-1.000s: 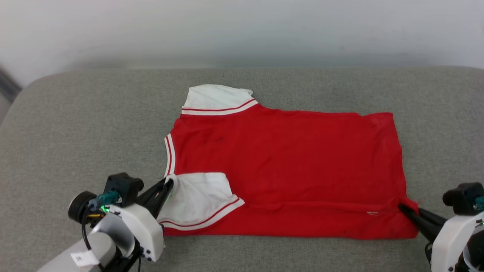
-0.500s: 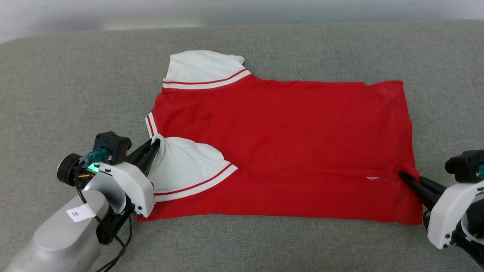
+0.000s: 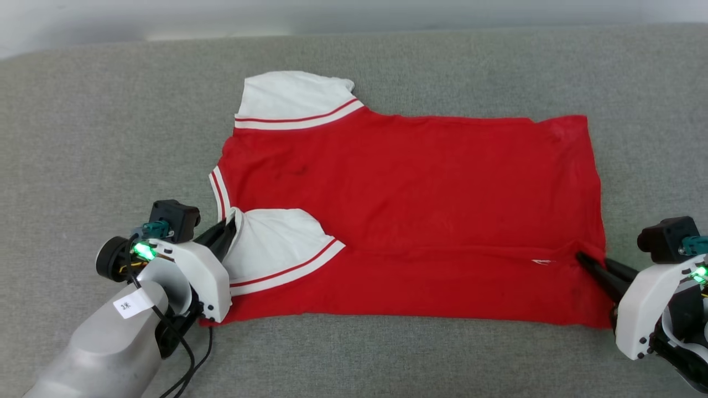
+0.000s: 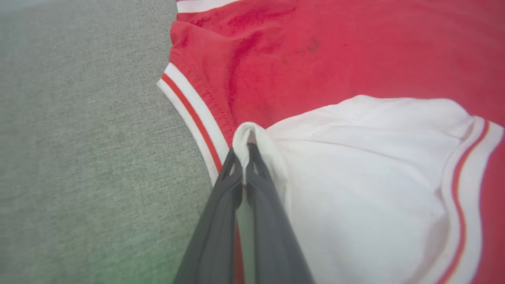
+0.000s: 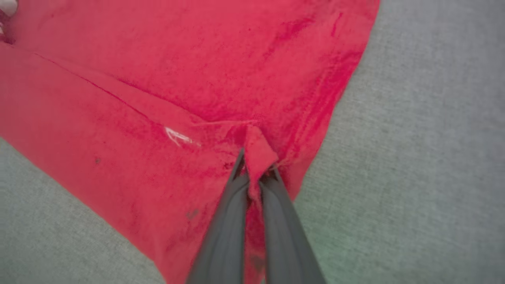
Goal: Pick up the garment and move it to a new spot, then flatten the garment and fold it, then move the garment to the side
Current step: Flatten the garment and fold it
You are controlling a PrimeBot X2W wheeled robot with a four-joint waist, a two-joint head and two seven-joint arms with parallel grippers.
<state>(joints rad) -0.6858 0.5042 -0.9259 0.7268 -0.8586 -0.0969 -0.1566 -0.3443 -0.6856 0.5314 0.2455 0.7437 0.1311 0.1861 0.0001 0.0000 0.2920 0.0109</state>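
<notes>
Item: the garment point(image 3: 409, 210), plain red face up, spread mid-way across the grey cushion point(image 3: 99, 138), collar end toward the left arm.
Near strip: folded inward, with the near sleeve point(image 3: 276, 249) lying on the red body.
Left gripper point(image 3: 231, 224): fingers pressed together on white sleeve cloth beside the collar trim.
Right gripper point(image 5: 256, 157): pinching a red tuck at the hem end.
Step, as judged: lengthwise fold.
Handling: carry both pinches level and evenly taut, and release only once your fold line lies straight.
</notes>
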